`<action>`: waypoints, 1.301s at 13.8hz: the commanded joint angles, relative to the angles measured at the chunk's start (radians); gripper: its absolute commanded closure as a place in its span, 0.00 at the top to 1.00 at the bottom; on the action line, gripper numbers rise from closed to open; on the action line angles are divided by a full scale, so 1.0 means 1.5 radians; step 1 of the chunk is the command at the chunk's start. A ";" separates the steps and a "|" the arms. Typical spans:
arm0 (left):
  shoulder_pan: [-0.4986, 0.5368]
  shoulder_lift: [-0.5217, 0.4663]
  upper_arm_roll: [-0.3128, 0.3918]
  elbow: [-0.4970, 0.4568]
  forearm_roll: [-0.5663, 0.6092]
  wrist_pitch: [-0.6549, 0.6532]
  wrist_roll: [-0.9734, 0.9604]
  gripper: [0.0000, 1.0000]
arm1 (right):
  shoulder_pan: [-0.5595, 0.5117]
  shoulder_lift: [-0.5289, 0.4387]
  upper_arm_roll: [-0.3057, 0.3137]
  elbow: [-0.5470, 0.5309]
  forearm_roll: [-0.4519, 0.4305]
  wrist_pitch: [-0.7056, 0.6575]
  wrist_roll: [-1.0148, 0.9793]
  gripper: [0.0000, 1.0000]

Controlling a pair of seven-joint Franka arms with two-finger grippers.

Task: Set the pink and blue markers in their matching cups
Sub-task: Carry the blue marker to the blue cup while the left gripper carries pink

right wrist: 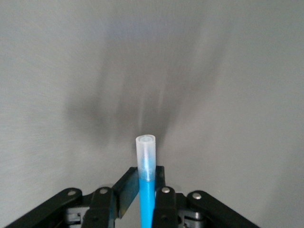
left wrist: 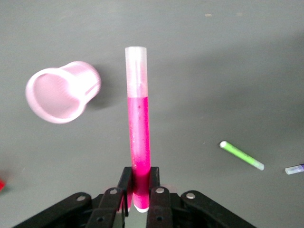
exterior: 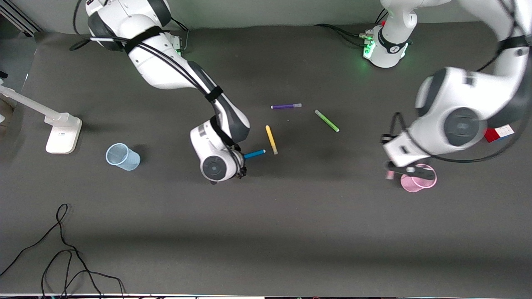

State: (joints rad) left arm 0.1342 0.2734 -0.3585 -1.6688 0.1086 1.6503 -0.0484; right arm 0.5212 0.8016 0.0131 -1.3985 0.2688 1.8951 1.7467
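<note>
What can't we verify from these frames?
- Front view: pink marker almost wholly hidden under the left arm; its grip shows only in the left wrist view.
- Front view: right gripper blocked by its wrist; only part of the blue marker shows.
- Right wrist view: blue cup out of frame.
- Cube: partly covered by the left arm.

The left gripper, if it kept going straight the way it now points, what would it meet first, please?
Probably bare table. The left gripper is shut on the pink marker, whose pale end points at the mat just beside the pink cup, not into it; depth is unclear.
</note>
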 commanded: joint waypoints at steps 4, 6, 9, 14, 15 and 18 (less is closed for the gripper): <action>0.118 0.007 -0.003 0.048 -0.008 -0.058 -0.006 0.00 | -0.070 -0.171 -0.028 -0.009 -0.067 -0.160 -0.135 0.00; 0.128 0.020 -0.003 0.056 -0.007 -0.077 -0.008 0.00 | -0.082 -0.199 -0.065 -0.009 -0.127 -0.245 -0.212 0.00; 0.128 0.088 -0.002 0.125 -0.007 -0.160 -0.015 0.00 | -0.080 -0.208 -0.158 -0.018 -0.219 -0.279 -0.281 0.00; 0.120 0.191 -0.002 0.179 0.014 -0.228 -0.067 0.00 | -0.094 -0.192 -0.282 -0.073 -0.303 -0.233 -0.335 0.00; 0.119 0.203 -0.002 0.179 0.018 -0.228 -0.076 0.00 | -0.100 -0.190 -0.292 -0.080 -0.305 -0.204 -0.336 0.00; 0.114 0.238 -0.002 0.180 0.018 -0.227 -0.080 0.00 | -0.110 -0.146 -0.298 -0.080 -0.319 -0.149 -0.323 0.00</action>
State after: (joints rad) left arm 0.3209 0.5915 -0.3590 -1.4469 0.1175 1.3475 -0.1403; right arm 0.3388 0.5422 -0.4289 -1.5216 -0.1746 1.6376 1.2492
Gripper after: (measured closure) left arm 0.819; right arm 0.797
